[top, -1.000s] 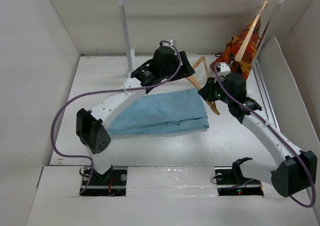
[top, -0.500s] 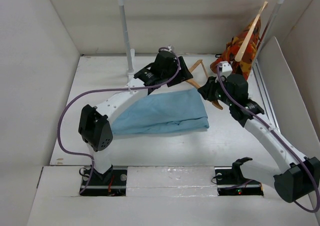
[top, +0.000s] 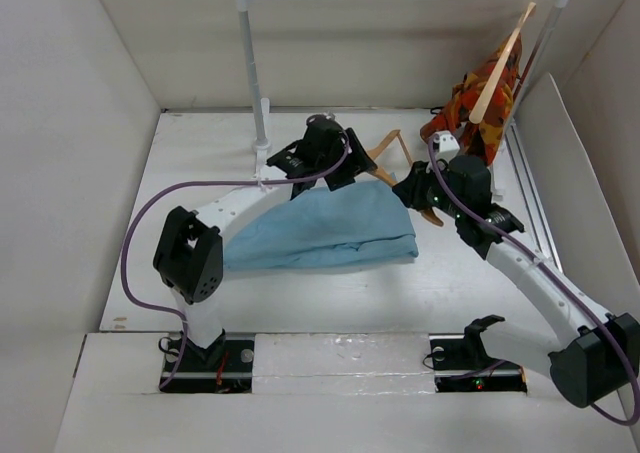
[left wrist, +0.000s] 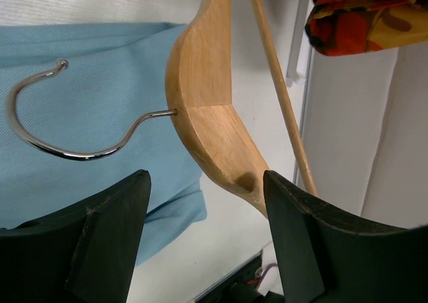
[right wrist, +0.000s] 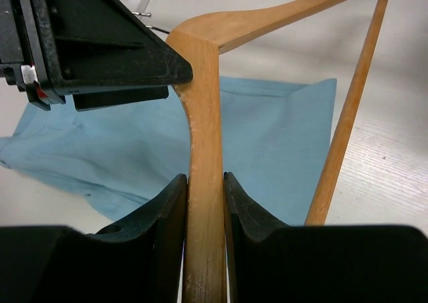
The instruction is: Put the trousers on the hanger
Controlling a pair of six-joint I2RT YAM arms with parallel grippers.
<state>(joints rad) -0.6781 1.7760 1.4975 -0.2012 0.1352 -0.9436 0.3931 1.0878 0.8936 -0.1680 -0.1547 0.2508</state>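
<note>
Seen from above, part of the slim light-brown wooden hanger [top: 388,145] with a metal hook is hidden behind the two black wrists. A wedge of wood shows between them, right of centre. In the left wrist view its upper arm and crossbar run off the top edge. In the right wrist view the clamped arm is cut off at the bottom.

The right end effector [right wrist: 204,182] is closed tight on one wooden arm of the hanger. The left end effector [left wrist: 206,179] stands with jaws wide apart, the hanger's curved shoulder between them and ungripped. The hook [left wrist: 160,114] hangs over the sky-blue soft fabric trousers [top: 320,228], which lie folded on the white worktop [top: 450,263] at frame centre, just below both end effectors.

Compared with a second earlier, the left wrist sits lower in the overhead frame, closer to the trousers, and the hanger has shifted left with it.
</note>
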